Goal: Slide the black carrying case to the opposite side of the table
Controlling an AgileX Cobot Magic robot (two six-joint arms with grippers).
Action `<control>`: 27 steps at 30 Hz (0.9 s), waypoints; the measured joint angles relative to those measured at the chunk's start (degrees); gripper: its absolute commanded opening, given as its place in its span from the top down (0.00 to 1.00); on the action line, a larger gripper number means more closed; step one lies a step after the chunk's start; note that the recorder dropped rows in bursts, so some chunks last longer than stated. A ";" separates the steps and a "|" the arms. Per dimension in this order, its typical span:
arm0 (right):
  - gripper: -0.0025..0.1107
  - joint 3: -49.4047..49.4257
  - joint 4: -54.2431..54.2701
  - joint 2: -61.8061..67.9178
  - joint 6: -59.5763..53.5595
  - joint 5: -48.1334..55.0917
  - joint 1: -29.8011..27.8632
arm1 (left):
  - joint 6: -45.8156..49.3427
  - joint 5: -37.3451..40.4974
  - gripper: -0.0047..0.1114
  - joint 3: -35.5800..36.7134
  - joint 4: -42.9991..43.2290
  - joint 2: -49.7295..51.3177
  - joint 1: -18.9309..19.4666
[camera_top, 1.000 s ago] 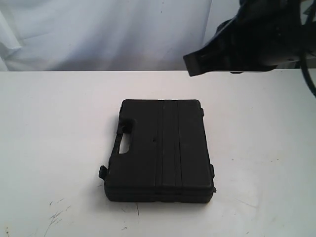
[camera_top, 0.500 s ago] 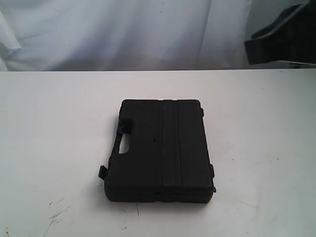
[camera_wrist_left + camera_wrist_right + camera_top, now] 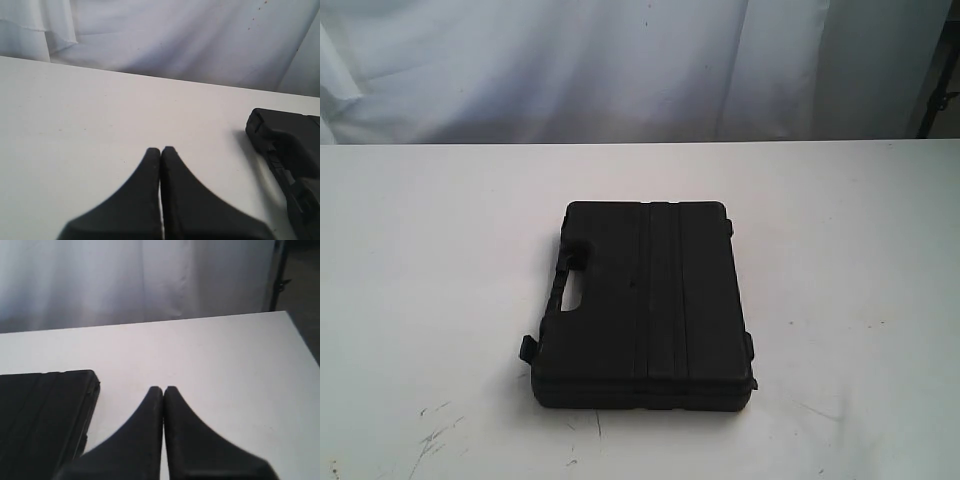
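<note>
Black carrying case [image 3: 645, 305] lies flat near the middle of the white surface [image 3: 440, 250], untouched.
Resting on its broad face, handle edge toward the exterior view's left, it looks ready to slide. Left end effector [image 3: 160, 150] and right end effector [image 3: 163, 389] hover either side, fingers pressed together and empty, probably as blunt pushers.

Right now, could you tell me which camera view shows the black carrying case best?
The exterior view: the whole black carrying case lies flat on the table. The left wrist view shows only part, the right wrist view one corner.
</note>
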 measured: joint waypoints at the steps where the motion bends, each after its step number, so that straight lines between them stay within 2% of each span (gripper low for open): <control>1: 0.98 1.71 0.00 -2.48 0.00 -0.13 -1.73 | 0.00 0.00 0.96 0.00 0.00 0.00 0.00; 9: 0.98 11.62 0.11 -16.62 -0.85 -2.24 -7.90 | 0.00 0.00 0.96 0.00 0.00 0.00 0.00; 19: 0.98 20.42 0.21 -28.93 -1.47 -2.64 -8.13 | 0.00 0.00 0.96 0.00 0.00 0.00 0.00; 27: 0.98 21.97 0.21 -31.16 -2.63 -2.78 -8.13 | 0.00 0.00 0.96 0.00 0.00 0.00 0.00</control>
